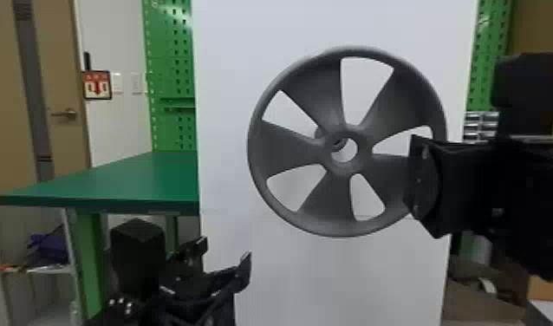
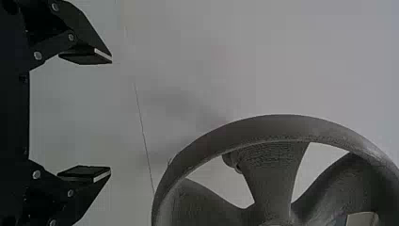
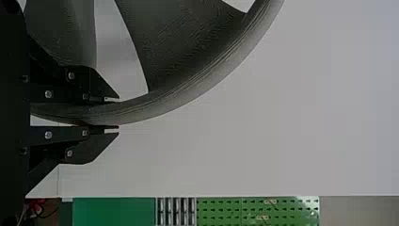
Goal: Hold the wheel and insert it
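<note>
The wheel (image 1: pixel 291 149) is positioned right of center in the head view, its open face presented before the white panel (image 1: pixel 228 43), and its rim is clamped at the right between the closely spaced fingers of the right gripper (image 1: pixel 422 180). The left gripper (image 1: pixel 225 251) is located at the lower left, apart from the wheel, with its fingers set wide.

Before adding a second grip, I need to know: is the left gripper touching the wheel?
Apart. The left wrist view shows the left gripper open, with white panel visible between its fingers and the wheel.
</note>
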You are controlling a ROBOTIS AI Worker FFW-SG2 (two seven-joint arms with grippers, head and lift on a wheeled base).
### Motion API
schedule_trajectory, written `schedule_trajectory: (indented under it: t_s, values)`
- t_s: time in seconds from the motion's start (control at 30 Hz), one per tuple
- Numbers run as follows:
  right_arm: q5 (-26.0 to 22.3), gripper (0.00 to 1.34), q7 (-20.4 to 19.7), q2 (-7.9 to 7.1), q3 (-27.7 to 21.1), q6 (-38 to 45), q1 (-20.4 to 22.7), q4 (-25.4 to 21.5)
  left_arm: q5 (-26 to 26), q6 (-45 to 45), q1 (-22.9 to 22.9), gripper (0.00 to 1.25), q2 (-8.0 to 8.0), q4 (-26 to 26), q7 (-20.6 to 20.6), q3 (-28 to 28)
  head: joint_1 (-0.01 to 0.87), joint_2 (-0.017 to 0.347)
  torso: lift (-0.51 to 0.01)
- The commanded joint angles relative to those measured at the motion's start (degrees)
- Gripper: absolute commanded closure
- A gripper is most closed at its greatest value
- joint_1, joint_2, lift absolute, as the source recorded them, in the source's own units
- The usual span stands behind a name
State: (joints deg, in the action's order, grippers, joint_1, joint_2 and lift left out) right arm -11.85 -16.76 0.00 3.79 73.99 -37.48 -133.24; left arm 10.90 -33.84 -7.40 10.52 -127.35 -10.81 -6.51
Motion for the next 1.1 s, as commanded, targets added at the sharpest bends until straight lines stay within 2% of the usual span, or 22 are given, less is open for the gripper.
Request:
schedule_trajectory:
  t_s: [0.0, 0.33, 1.07]
  values:
    - [-0.9, 1.19, -0.03, 0.05, 0.34, 0.37, -0.67, 0.17, 0.0, 0.0, 0.01, 0.42, 0.03, 0.0, 0.0, 0.0, 0.181, 0.098, -0.494]
    - [-2.83, 1.19, 0.06, 0.05, 0.78, 0.46, -1.9, 0.35, 0.0, 0.0, 0.01, 0.42, 0.12, 0.09, 0.0, -0.17, 0.181, 0.098, -0.494]
    - [-2.65, 1.19, -0.03, 0.05, 0.43, 0.37, -1.99, 0.61, 0.0, 0.0, 0.19, 0.42, 0.12, 0.09, 0.0, -0.09, 0.181, 0.098, -0.494]
